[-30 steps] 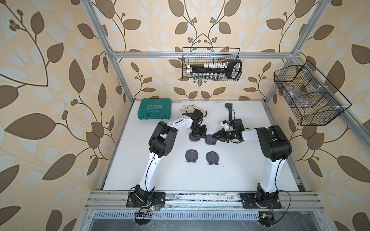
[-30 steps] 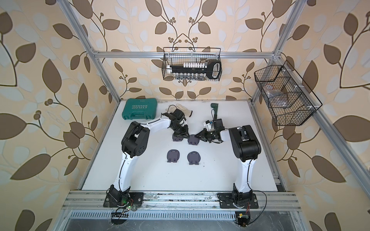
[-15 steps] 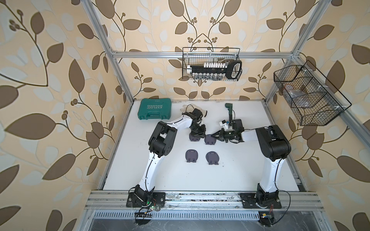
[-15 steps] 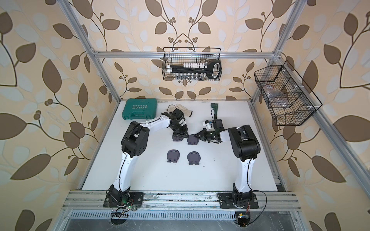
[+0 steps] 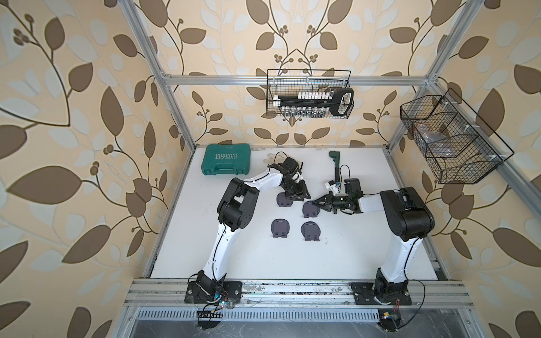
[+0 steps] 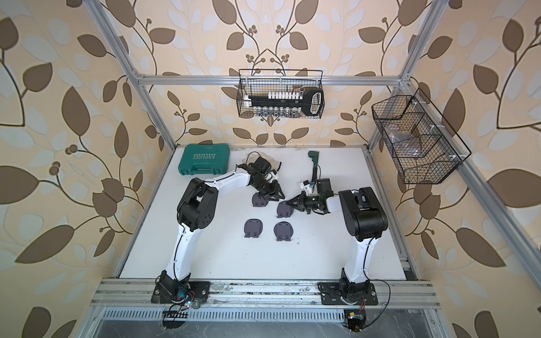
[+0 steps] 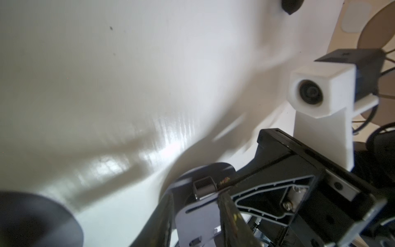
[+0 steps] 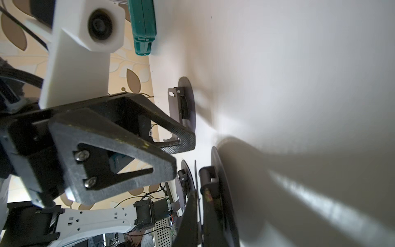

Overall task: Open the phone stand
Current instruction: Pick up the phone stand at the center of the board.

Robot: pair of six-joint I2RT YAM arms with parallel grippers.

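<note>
Just right of centre in a top view, the left gripper [image 5: 298, 195] stands part open astride one phone stand [image 5: 282, 202]; whether it grips cannot be told. Right of it, the right gripper [image 5: 311, 202] is closed on the thin edge of the neighbouring stand [image 5: 309, 212]. Unfolding looks begun; next, that stand wants its top swung up off its base. The green case [image 5: 225, 159], upper left, reads EXPLOIT.
</note>
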